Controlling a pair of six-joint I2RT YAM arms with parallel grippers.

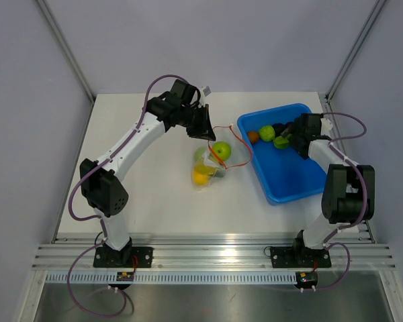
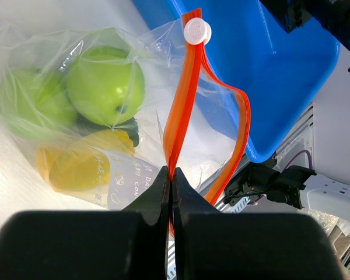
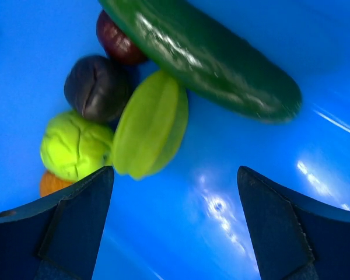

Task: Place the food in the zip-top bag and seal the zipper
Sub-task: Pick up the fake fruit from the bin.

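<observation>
The clear zip-top bag [image 1: 209, 166] lies mid-table with a green apple [image 1: 221, 150] and yellow food inside; in the left wrist view the bag [image 2: 58, 70] shows two green fruits [image 2: 105, 84] and a yellow one [image 2: 76, 166]. My left gripper [image 2: 172, 174] is shut on the red-orange zipper [image 2: 181, 111] and holds the mouth up; a white slider [image 2: 197, 30] sits at its far end. My right gripper [image 3: 172, 175] is open and empty over the blue tray [image 3: 233, 192], near a green starfruit [image 3: 151, 125], a cucumber [image 3: 210, 55] and other food.
The blue tray [image 1: 289, 178] stands at the right of the table, with several pieces of food bunched in its far corner [image 1: 269, 132]. The right arm [image 1: 309, 134] reaches into it. Grey walls enclose the table's back and sides.
</observation>
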